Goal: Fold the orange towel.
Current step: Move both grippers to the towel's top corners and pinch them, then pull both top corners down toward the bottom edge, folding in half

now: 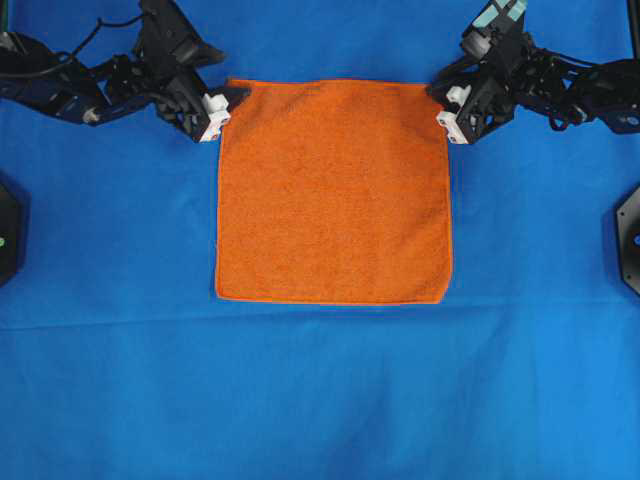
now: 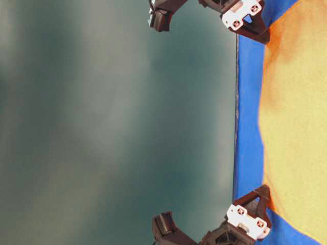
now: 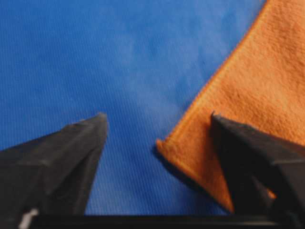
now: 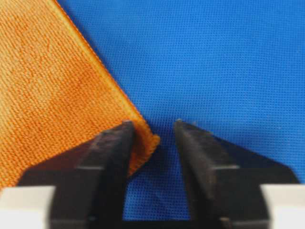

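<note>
The orange towel (image 1: 333, 190) lies flat and square on the blue sheet (image 1: 320, 390), with its stitched hem showing all round. My left gripper (image 1: 236, 96) stands open at the towel's far left corner. In the left wrist view that corner (image 3: 190, 148) sits between the spread fingers, nearer the right one (image 3: 252, 157), and the left gripper (image 3: 157, 117) clamps nothing. At the far right corner my right gripper (image 1: 438, 93) is open too. In the right wrist view the corner tip (image 4: 145, 140) rests against the left finger (image 4: 112, 152) of the right gripper (image 4: 153, 123), with a gap to the other finger.
The blue sheet covers the whole table around the towel. Black mounts sit at the left edge (image 1: 8, 235) and the right edge (image 1: 630, 235). Both arms reach in from the far corners. The table-level view is turned sideways and shows the towel (image 2: 296, 127) lying low on the sheet.
</note>
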{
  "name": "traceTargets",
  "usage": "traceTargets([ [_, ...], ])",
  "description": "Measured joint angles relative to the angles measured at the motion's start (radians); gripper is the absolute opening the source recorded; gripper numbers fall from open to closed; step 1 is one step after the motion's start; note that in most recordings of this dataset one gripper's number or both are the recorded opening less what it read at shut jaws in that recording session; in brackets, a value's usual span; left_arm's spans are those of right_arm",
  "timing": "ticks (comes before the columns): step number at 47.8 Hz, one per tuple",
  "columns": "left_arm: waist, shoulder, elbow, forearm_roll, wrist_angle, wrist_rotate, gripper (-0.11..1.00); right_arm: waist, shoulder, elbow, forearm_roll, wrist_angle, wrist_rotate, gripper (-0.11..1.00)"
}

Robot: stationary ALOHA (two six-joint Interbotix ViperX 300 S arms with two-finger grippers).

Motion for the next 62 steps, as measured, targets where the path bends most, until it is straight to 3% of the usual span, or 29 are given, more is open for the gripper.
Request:
traceTargets([
  [7,-0.006,0.005,-0.009,0.0,0.008,0.025,0.3,0.002,0.002,-0.002,-0.005,0.0,0.0,0.01],
  [11,-0.025,0.005,-0.011,0.002,0.006,0.041,0.11,0.002,0.002,-0.002,-0.006,0.0,0.0,0.01],
  [14,-0.029,0.005,-0.011,0.002,0.008,0.051,0.04,0.002,0.002,-0.002,-0.008,-0.002,0.002,0.01],
  [31,-0.037,-0.021,-0.005,0.002,0.048,0.055,0.03,0.0,-0.011,0.0,-0.006,0.002,0.0,0.01],
  [46,-0.063,-0.179,0.026,0.002,0.121,0.057,0.03,0.005,-0.152,0.012,-0.008,0.048,0.008,0.01],
  [62,-0.11,-0.334,0.094,0.002,0.13,0.057,0.03,0.077,-0.282,0.06,-0.005,0.083,0.018,0.01],
])
